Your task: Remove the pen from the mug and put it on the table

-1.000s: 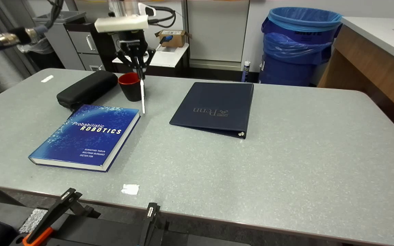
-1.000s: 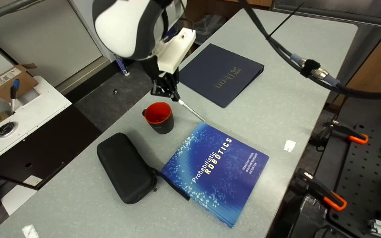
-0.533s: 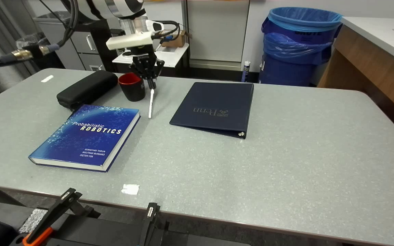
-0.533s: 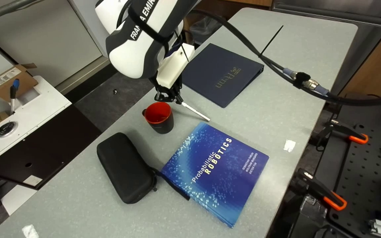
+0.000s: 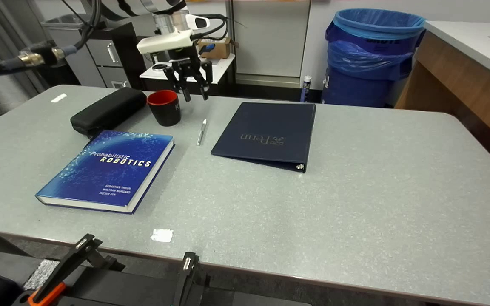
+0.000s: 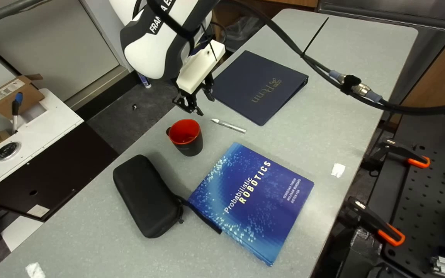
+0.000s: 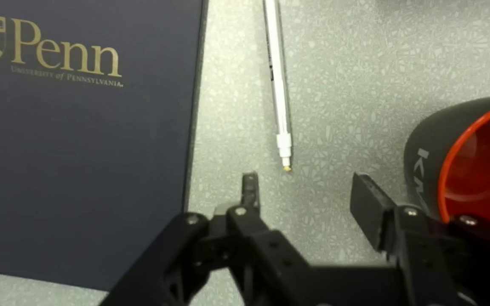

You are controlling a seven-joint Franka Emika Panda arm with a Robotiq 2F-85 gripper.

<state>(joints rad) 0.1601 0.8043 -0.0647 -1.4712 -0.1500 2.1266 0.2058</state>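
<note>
In both exterior views, a white-and-black robot arm [image 6: 147, 57] slopes downward; its black tool [image 5: 196, 98] points down, two fingers [image 7: 368, 210] parted, a gap between.

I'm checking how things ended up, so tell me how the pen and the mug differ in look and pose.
The pen lies flat on the table, while the mug stands upright. The pen is pale, whereas the mug is dark outside and red inside. The pen is slim and straight; the mug is a wide, hollow cup. Both rest on the table, and the open end effector holds neither.
</note>
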